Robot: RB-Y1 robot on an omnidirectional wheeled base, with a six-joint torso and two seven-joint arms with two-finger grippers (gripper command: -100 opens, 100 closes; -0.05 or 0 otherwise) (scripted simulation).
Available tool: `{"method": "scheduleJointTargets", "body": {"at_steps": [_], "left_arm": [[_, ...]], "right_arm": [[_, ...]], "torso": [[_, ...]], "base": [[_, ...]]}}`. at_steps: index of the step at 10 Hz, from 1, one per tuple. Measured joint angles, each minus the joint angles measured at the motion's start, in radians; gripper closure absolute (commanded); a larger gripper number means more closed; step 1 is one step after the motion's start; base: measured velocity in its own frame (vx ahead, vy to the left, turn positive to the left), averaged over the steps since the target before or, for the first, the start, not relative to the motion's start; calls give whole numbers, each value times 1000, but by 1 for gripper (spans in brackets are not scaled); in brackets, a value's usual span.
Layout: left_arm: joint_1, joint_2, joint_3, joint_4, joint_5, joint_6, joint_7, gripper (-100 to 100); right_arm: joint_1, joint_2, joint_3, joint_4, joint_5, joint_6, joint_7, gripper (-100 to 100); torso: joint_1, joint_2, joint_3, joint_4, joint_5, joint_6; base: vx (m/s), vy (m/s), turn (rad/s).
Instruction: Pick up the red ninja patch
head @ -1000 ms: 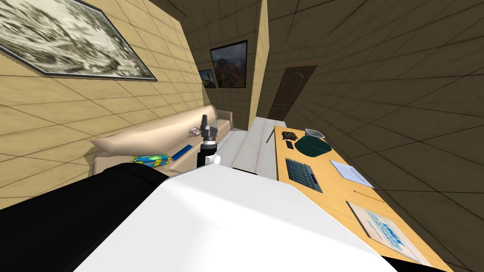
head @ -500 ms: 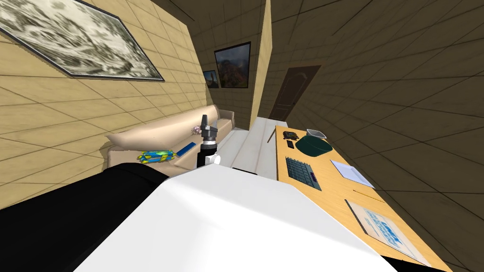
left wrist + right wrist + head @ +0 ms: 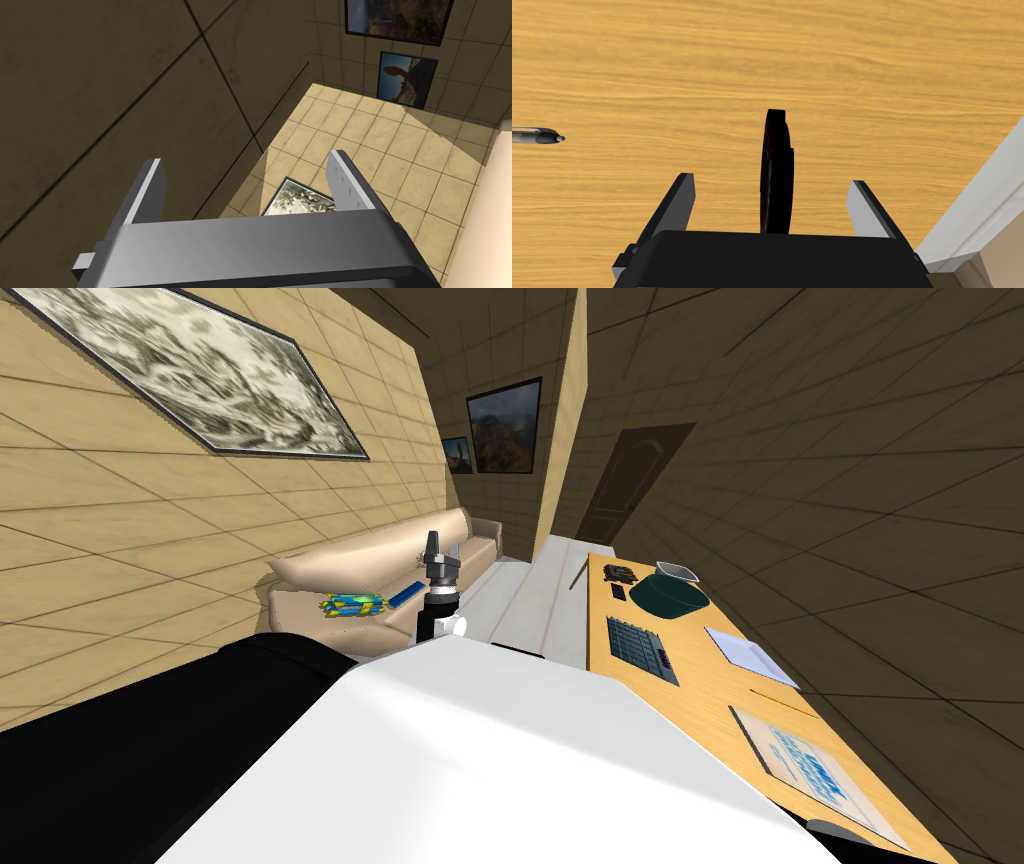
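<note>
The thin, flat ninja patch [image 3: 776, 172], seen edge-on as a black sliver with a faint dark red rim, stands between the right gripper's [image 3: 771, 180] spread fingers [image 3: 682, 195], touching neither, over the smooth orange wood-grain table top [image 3: 862, 75]. Being so thin and likely limp, it could tip, fold or slip past the slick blades as they close. A grey-and-black pen [image 3: 537, 136] lies well apart. The left gripper [image 3: 437, 546], raised ahead, is also spread and empty.

fingers [image 3: 681, 202] spread | dark patch [image 3: 776, 165] edge-on between, touching neither | pen [image 3: 537, 136] on wood surface [image 3: 812, 75]
</note>
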Motion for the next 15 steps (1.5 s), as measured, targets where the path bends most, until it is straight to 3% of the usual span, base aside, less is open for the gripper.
{"method": "scheduleJointTargets", "body": {"at_steps": [4, 7, 9, 10, 14, 15], "left_arm": [[0, 0, 0, 0, 0, 0, 0, 0], [0, 0, 0, 0, 0, 0, 0, 0], [0, 0, 0, 0, 0, 0, 0, 0], [0, 0, 0, 0, 0, 0, 0, 0], [0, 0, 0, 0, 0, 0, 0, 0], [0, 0, 0, 0, 0, 0, 0, 0]], "right_arm": [[-41, -1, 14, -2, 47, 2, -97, -100], [-96, -3, 28, -2, 108, 1, -177, -100], [-108, -6, 36, -14, 131, 7, -233, -100], [-107, -6, 36, -15, 131, 7, -238, 100], [-107, -7, 36, -13, 131, 8, -239, 100], [-107, -7, 35, -13, 131, 8, -239, 0]], "torso": [[0, -4, -3, -1, 0, 0], [-1, -1, -1, 0, 0, -1], [1, -3, -2, -1, 0, 0], [0, -6, -3, -1, 0, 0], [-1, -8, -5, -2, -1, -1], [-1, -8, -5, -2, -1, -1]], "base": [[-82, 4, 88], [-116, -1, 78], [-45, 13, -11], [-6, 1, 0], [0, 0, 0], [0, 0, 0]]}}
